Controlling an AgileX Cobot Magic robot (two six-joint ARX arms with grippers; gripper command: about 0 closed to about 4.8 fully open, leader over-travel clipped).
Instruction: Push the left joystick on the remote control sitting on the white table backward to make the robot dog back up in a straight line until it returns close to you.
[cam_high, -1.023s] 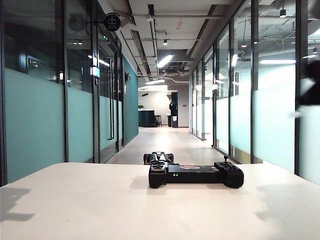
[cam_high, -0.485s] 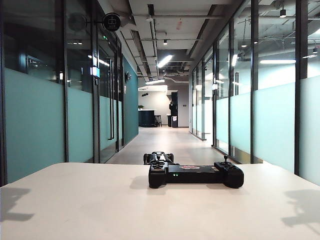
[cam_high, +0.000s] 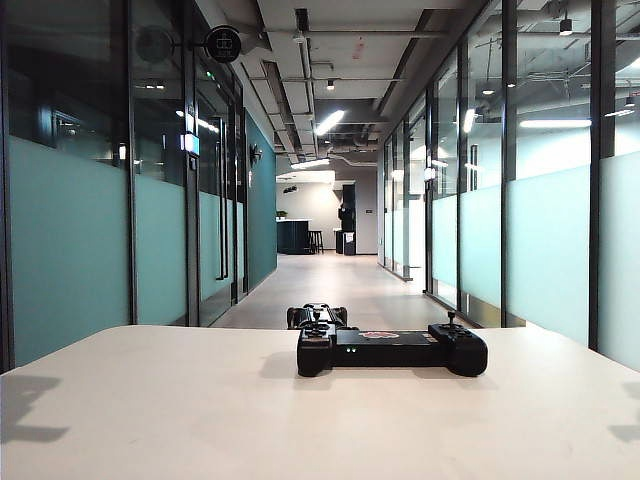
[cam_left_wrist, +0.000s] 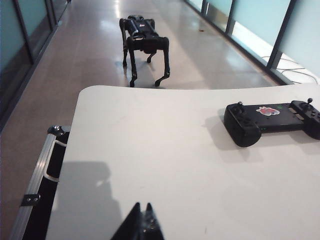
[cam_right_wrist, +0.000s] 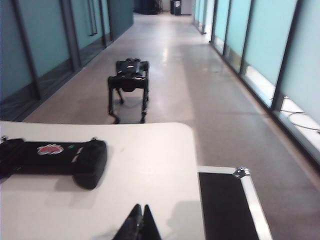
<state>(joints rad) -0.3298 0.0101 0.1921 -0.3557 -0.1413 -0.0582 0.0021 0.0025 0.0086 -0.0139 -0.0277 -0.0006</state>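
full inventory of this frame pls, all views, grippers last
Wide black gamepad-like remote control: 1, black, two green lights, on the table's far middle, untouched.
Short black thumbsticks: 2, black, left joystick and its twin, one on each end of the remote.
Small black four-legged robot dog: 1, black, standing on the corridor floor just beyond the table's far edge.
Broad matte white table: 1, off-white.
Black metal-edged case: 1 beside each end of the table.
Left gripper: 1, black, shut, over the table's near left.
Right gripper: 1, black, shut, over the near right.

Exterior low, facing corridor; wrists high, facing the same way, share remote control (cam_left_wrist: 272, 120), robot dog (cam_right_wrist: 128, 85).
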